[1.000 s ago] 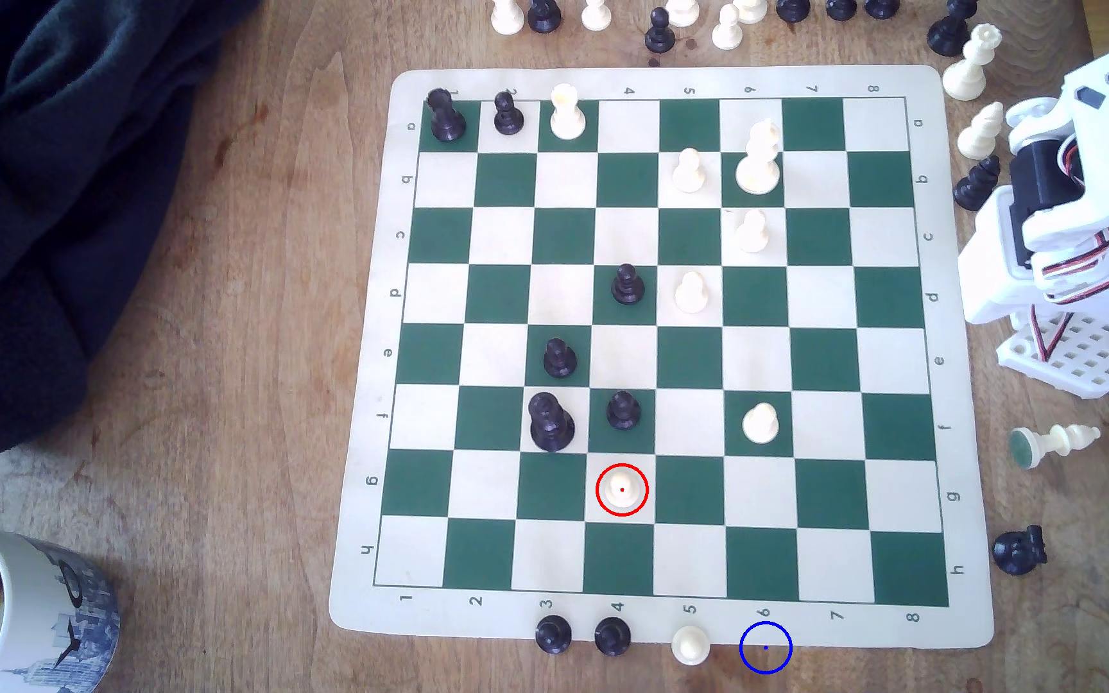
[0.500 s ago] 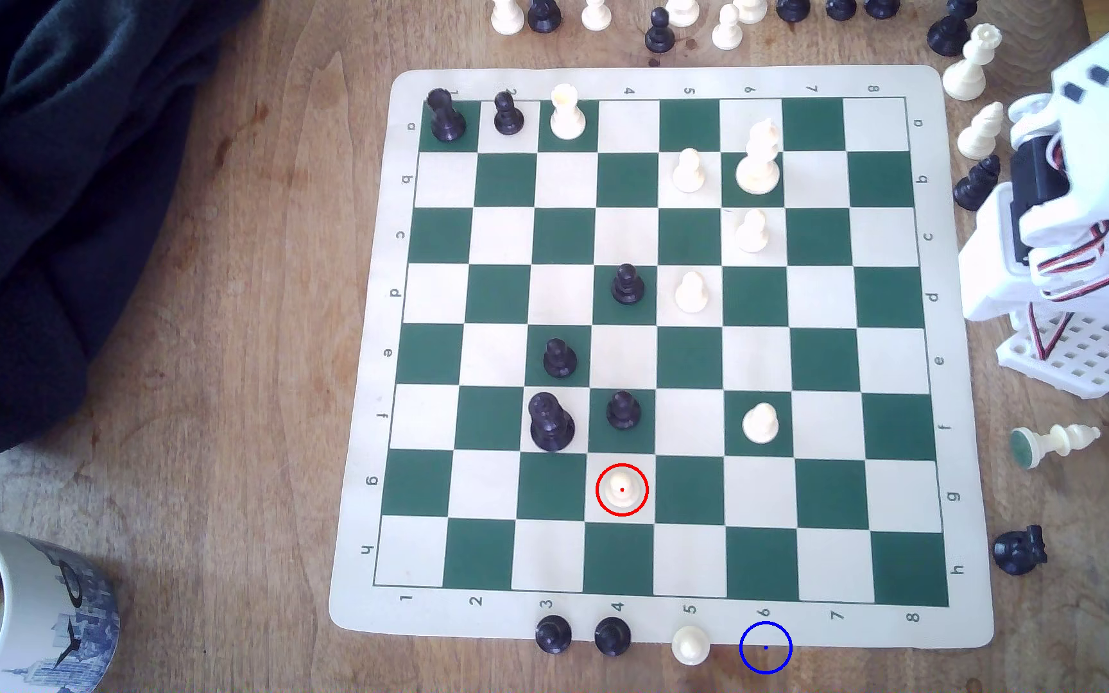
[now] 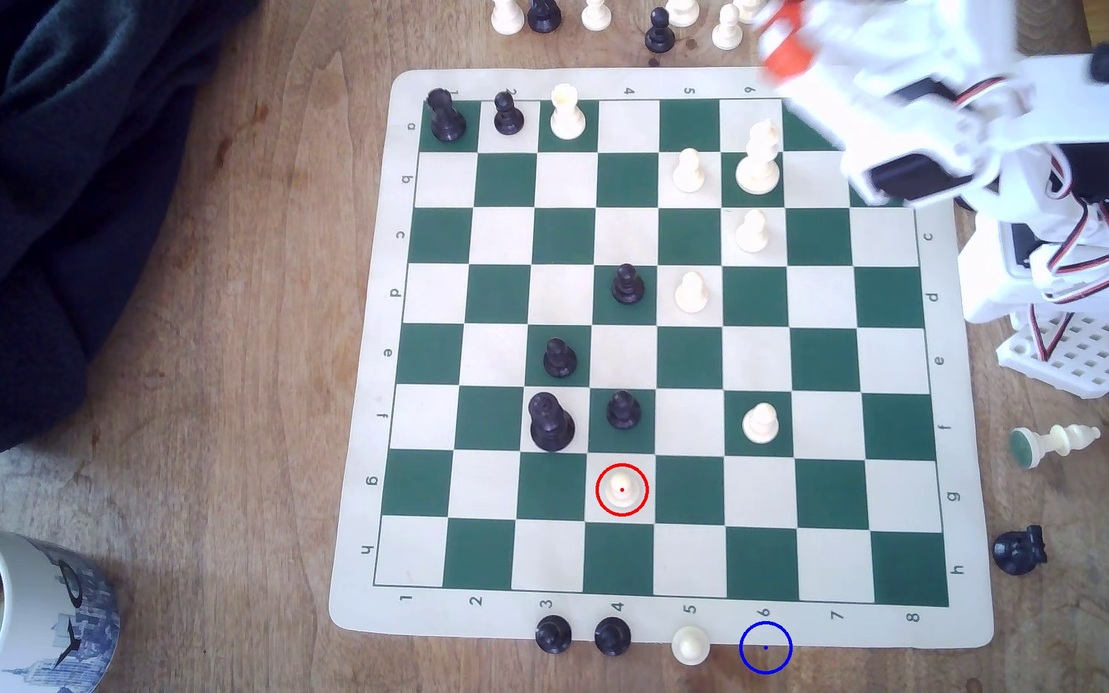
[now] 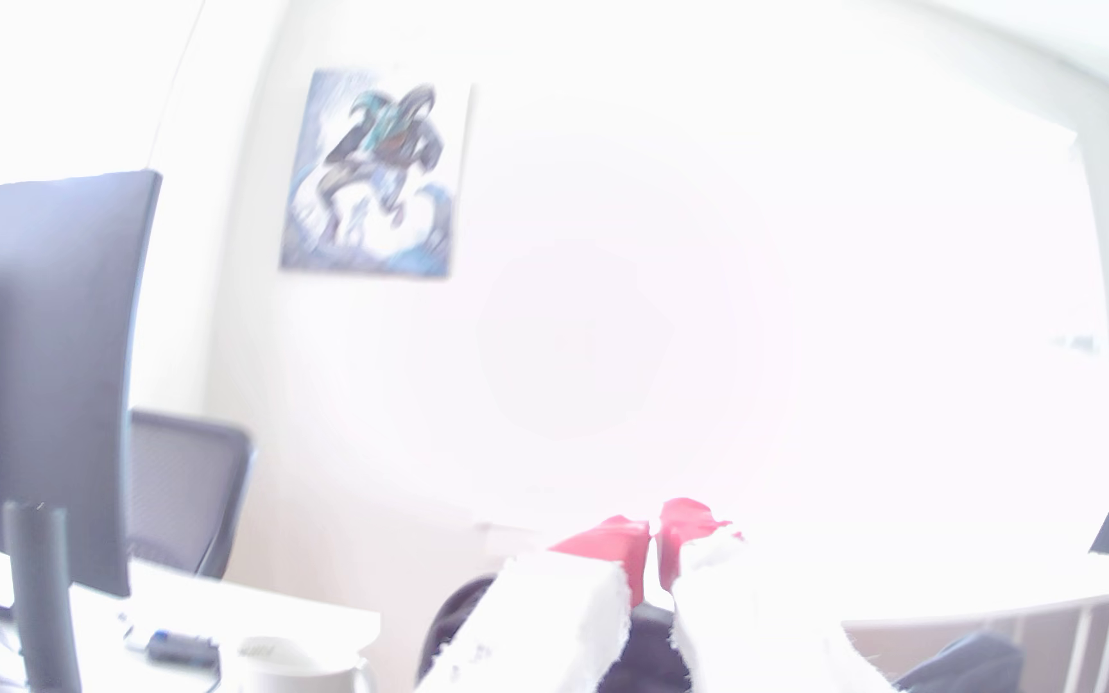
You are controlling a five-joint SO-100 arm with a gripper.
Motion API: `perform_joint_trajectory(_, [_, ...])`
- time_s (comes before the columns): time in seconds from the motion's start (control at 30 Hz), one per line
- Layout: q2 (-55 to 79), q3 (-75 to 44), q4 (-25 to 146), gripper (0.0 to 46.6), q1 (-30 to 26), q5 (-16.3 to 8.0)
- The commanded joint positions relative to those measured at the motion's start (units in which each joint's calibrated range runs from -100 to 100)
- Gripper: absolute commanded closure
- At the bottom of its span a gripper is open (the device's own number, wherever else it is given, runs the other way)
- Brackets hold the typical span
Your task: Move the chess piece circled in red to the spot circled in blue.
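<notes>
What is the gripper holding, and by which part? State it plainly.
Nothing. The gripper has its red tips together with nothing between them, and the circled white pawn stands untouched on the board.

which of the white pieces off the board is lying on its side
The white piece on the wooden table past the board's edge at the exterior view's right, level with row f. It lies flat with its green felt base showing, while the other off-board white pieces stand upright.

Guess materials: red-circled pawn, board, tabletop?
Red-circled pawn: likely moulded plastic, cream, slight sheen. Board: looks like a thin flexible mat, maybe vinyl, with rounded corners and printed squares. Tabletop: wood or wood-look finish, brown grain with worn stains.
</notes>
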Motion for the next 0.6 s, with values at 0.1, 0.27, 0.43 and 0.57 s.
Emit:
perform_joint_trajectory(0.1, [8.21,-18.16,27.72,46.4,-4.35,0.39])
perform_joint_trajectory(0.27, [19.07,-32.85,39.76,46.4,-8.11,-2.39])
perform_joint_trajectory(0.43, [42.42,-56.24,54.91,45.2,-7.72,-10.21])
perform_joint_trajectory(0.57, [48.27,-63.59,62.86,43.7,-9.75,-12.50])
